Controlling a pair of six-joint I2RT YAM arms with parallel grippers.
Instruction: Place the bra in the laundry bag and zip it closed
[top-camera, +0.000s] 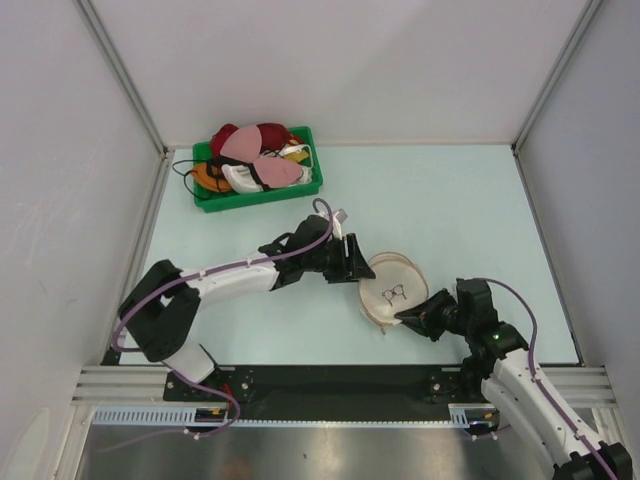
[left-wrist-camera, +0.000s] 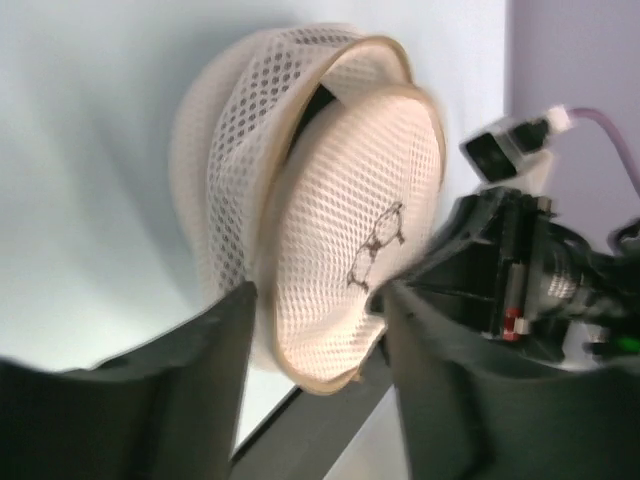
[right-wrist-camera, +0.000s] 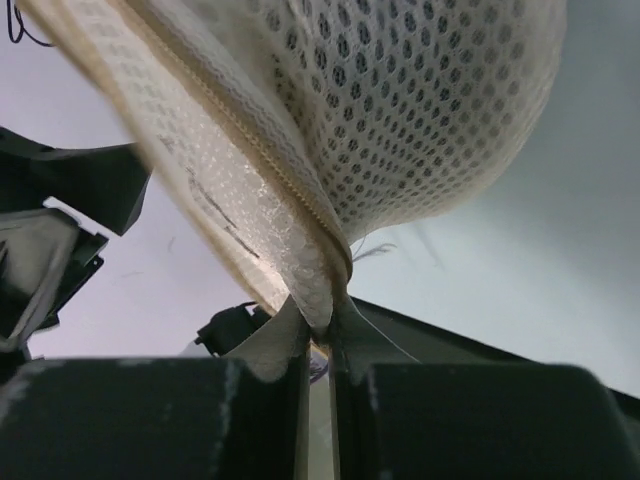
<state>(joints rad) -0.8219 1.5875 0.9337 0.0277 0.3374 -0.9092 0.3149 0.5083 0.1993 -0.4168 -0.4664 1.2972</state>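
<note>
R gripper (right-wrist-camera: 320, 318) is clamped on the laundry bag (top-camera: 393, 288) at its rim, pinching the zip seam (right-wrist-camera: 290, 190) w/ mesh draped above it. L gripper (left-wrist-camera: 318, 292) has its fingers spread either side of the bag's lower edge, not visibly squeezing. The bag sits mid-table (top-camera: 450, 200), tilted up btwn the two arms, lid parted from dome along one side. The bra isn't plainly visible. A dark sliver (left-wrist-camera: 322, 100) shows in the lid/dome gap in the left wrist view, prob. the bra inside, but can't confirm. Thin black loops hang at the left side of the green bin (top-camera: 260, 197); whose they are is unclear. Risks, as I judge them: the zip looks unclosed at that gap, so if R pulls w/o L anchoring the rim, the whole bag may slide or spin instead of zipping. R seems to hold seam fabric; can't tell if it has the pull tab, and tugging mesh would bunch it and jam the teeth. If cup fabric or a strap lies in the gap, the slider could snag on it. The left wrist view is blurred, so L's alignment on the rim is uncertain.
</note>
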